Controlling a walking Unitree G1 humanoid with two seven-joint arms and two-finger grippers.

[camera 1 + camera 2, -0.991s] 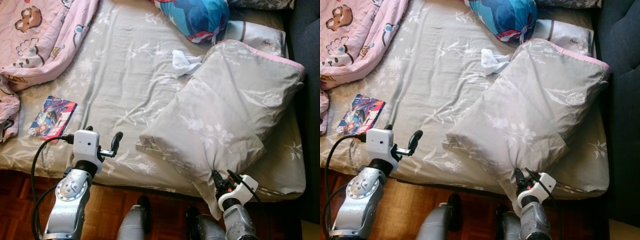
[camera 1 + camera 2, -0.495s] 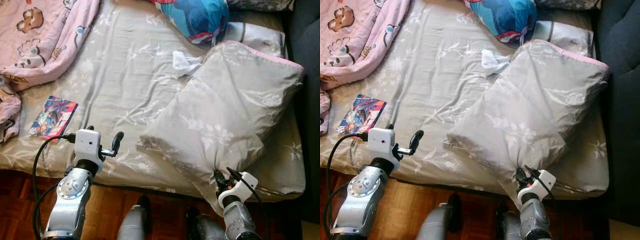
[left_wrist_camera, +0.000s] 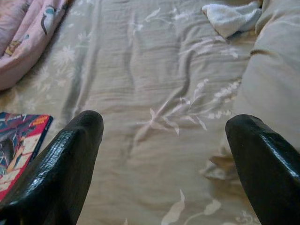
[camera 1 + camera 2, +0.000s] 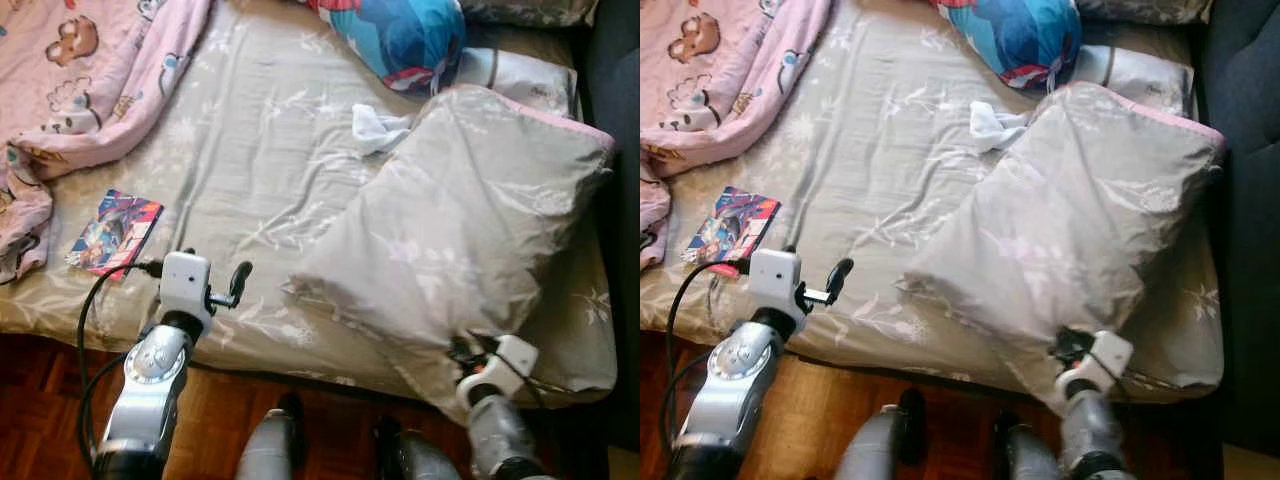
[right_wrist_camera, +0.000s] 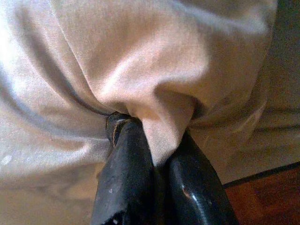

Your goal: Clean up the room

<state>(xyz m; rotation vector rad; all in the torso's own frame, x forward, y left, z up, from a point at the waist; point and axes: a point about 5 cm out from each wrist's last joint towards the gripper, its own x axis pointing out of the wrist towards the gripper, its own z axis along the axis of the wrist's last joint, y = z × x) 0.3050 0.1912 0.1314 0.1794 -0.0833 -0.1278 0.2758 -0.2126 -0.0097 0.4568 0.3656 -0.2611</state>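
Left eye view: bed (image 4: 250,160) under a grey floral sheet, reddish parquet floor (image 4: 40,400) along its near edge, dark upholstery beyond the right edge. Large grey pillow (image 4: 470,240) lies on the right half, long axis running diagonally from the near edge toward the far right corner. Right tool (image 4: 462,352) is at the pillow's near corner; left tool (image 4: 236,283) hovers above the near edge. Pink blanket (image 4: 90,70) at far left corner, book (image 4: 112,232) near the left edge, white cloth (image 4: 378,128) mid-bed, blue cushion (image 4: 400,35) at the far edge. Left wrist view: fingers (image 3: 70,159) spread wide, nothing between. Right wrist view: fingers (image 5: 126,178) pinched on pillow fabric.
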